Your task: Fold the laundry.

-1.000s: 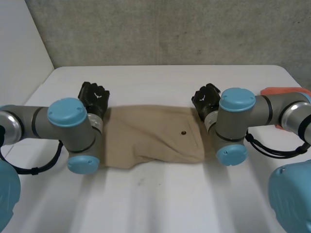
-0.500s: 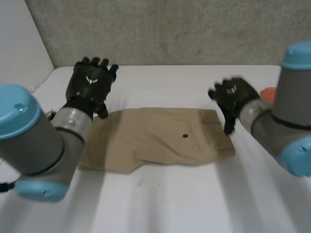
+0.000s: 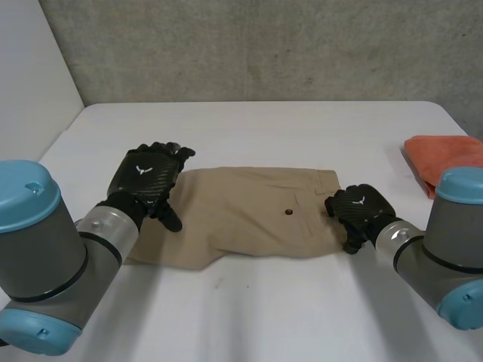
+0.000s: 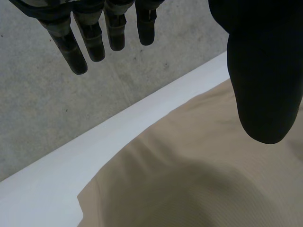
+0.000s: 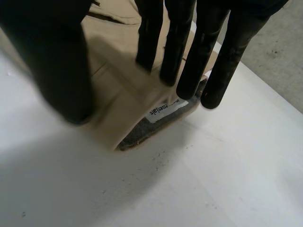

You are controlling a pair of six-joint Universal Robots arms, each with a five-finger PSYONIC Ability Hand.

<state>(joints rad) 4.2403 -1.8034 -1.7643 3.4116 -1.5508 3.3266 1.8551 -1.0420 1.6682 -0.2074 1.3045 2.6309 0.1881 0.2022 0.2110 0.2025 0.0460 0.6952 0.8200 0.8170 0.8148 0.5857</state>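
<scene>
Laundry: one tan garment [image 3: 241, 219], folded flat, lying mid-table [image 3: 302, 124] between the two arms. A dark button [image 3: 286, 212] faces up right of its middle. An orange cloth [image 3: 445, 154] sits well apart at the table's right edge.

Left hand [image 3: 145, 177]:
- It is over the garment's left end, at the far corner.
- It is released. In the left wrist view the fingers [image 4: 71, 47] are straight and slightly spread, with the thumb [image 4: 265, 71] wide apart from them.
- It grasps nothing. The fingers are clear of the cloth, with the table edge and grey wall behind them. The thumb tip hangs over the tan fabric, and I can't tell if it touches.
- The hand's shadow falls on the cloth under the palm.

Right hand [image 3: 361, 210]:
- It is at the garment's right end, near corner.
- In the right wrist view the fingers [image 5: 189, 61] are straight and point down at the waistband edge. Their tips sit right at the cloth beside a white label [image 5: 164, 109].
- The thumb [image 5: 57, 61] is on the other side over the fabric, with a clear gap to the fingers.
- Nothing is pinched, so the hand is unclenched. I can't tell whether the fingertips press the cloth or sit just above it.
- The waistband edge is lifted slightly here and shows its dark inside.
</scene>
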